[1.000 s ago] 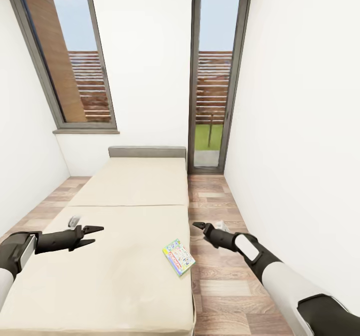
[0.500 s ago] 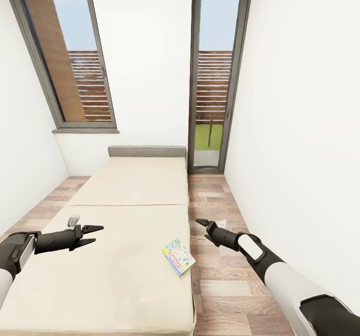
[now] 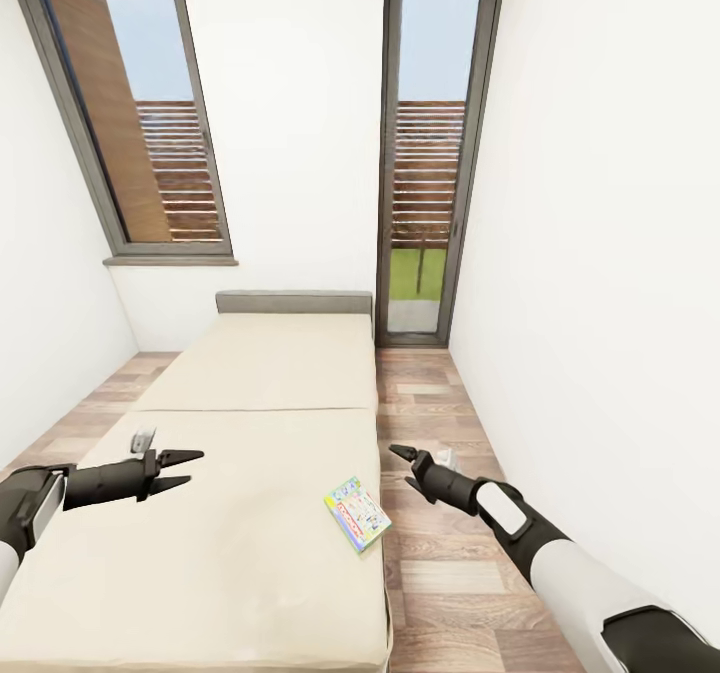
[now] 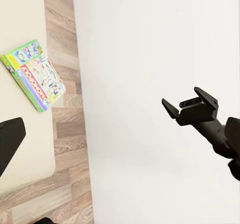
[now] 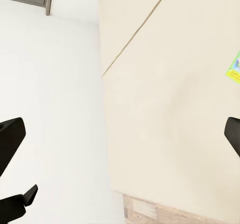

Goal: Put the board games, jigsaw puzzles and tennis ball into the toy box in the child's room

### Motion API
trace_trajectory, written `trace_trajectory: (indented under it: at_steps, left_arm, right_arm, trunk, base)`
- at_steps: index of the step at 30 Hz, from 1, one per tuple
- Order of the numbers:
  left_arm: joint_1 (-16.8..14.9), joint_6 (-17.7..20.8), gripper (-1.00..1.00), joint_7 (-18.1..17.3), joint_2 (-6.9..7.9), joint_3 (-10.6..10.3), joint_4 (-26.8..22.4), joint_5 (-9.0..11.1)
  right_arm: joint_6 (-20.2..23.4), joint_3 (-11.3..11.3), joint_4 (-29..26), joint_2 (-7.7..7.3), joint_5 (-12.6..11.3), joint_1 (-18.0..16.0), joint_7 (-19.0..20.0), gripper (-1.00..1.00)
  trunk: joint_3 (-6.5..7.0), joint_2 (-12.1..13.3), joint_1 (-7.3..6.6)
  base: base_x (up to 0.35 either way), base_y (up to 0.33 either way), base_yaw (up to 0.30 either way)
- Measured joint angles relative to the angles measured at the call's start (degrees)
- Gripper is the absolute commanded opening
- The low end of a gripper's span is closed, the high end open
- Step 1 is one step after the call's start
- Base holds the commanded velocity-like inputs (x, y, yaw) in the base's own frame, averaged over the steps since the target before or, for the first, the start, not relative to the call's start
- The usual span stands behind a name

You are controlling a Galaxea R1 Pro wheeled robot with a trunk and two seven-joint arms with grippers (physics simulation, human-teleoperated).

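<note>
One board game (image 3: 357, 514) with a green edge and a busy printed cover lies flat on the beige bed (image 3: 250, 383), near its right side; it also shows as the board game (image 4: 34, 75) in the left wrist view. My left gripper (image 3: 185, 468) hovers open over the bed's left part, well left of the game. Over the floor just right of the bed, my right gripper (image 3: 403, 460) is open and holds nothing; in the left wrist view the right gripper (image 4: 192, 106) shows against the wall. The table, toy box, jigsaw puzzles and tennis ball are out of view.
A wood floor strip (image 3: 440, 553) runs between the bed and the white right wall (image 3: 600, 303). A low grey headboard (image 3: 294, 303) stands at the far end, with a window (image 3: 130, 113) and a glass door (image 3: 425, 153) behind it.
The left arm has drawn back slightly to the left and dropped a little. The right forearm has sunk slightly. The board game has not moved.
</note>
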Motion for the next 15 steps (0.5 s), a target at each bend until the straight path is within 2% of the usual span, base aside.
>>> trace_trajectory:
  at_steps: [6,15]
  left_arm:
    - [0.04,0.0,1.0,-0.97,0.8,-0.11,0.0,0.02]
    - [0.05,-0.02,1.0,-1.16,0.95,-0.14,0.0,0.04]
  right_arm:
    - [-0.38,0.0,-0.01,0.13,0.09,0.08,-0.05,1.0]
    - [-0.53,0.08,-0.01,0.06,0.43,0.09,0.04,1.0]
  trunk:
    - [-1.08,-2.41,1.32]
    - [-2.7,-6.03,3.3]
  base:
    - [0.0,0.0,0.0]
    - [0.0,0.0,0.0]
